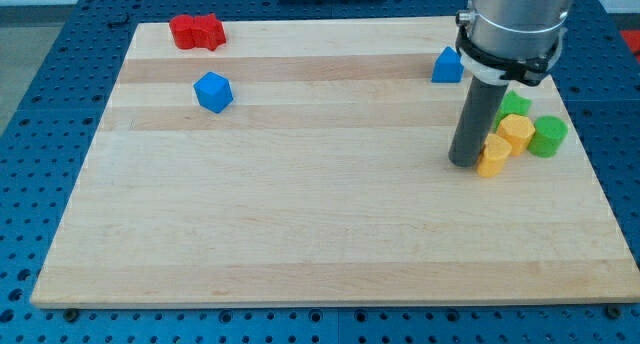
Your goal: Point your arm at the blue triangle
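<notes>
**Blue triangle near the board's far right corner, tip down among the yellow blocks**

Blue triangle [447,66] sitting near the top edge of the wooden board [300,234], towards the view's top right corner, upright on its base and clear of every other block. Just to its right, the grey collar of the arm [515,29], reaching down from the view's top edge and partly overlapping the space beside it.

Below that, the dark rod dropping to the board, with my tip [464,163] resting on the wood towards the right edge, well below the blue triangle and apart from it. No claw fitted, only the plain rod, so nothing open or closed and nothing held. Touching or all but touching the tip's right side: a yellow block [492,156], shape hard to make out. Just above and right of that, a second yellow block [517,132], roughly hexagonal. Behind it, partly hidden by the rod, a green block [515,105]; beside the right edge, a green cylinder [548,136]. All four clustered tight together.

Far across, towards the left edge: a blue cube-like block [213,91], standing alone. Near the top left corner, a red block [196,31] of irregular outline, close to the top edge.

Around the board, a blue perforated bench [40,134].
</notes>
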Tool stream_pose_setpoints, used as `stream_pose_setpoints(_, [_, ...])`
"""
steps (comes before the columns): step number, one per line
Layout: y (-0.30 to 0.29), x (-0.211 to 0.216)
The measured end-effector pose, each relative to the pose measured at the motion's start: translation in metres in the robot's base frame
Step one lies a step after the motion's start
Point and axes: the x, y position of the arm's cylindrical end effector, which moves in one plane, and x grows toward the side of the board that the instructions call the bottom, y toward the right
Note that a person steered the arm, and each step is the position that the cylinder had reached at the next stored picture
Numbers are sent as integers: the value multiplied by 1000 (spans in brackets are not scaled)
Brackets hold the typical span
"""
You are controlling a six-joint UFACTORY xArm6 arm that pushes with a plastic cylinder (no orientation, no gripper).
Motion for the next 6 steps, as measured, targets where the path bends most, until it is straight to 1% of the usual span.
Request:
stream_pose_setpoints(1, [-7, 0])
stream_pose_setpoints(2, [-39, 0])
stream_pose_setpoints(3, [-65, -20])
stream_pose_setpoints(4, [-70, -67])
stream_pose_setpoints(5, [-46, -107])
stream_pose_setpoints(6, [-6, -131])
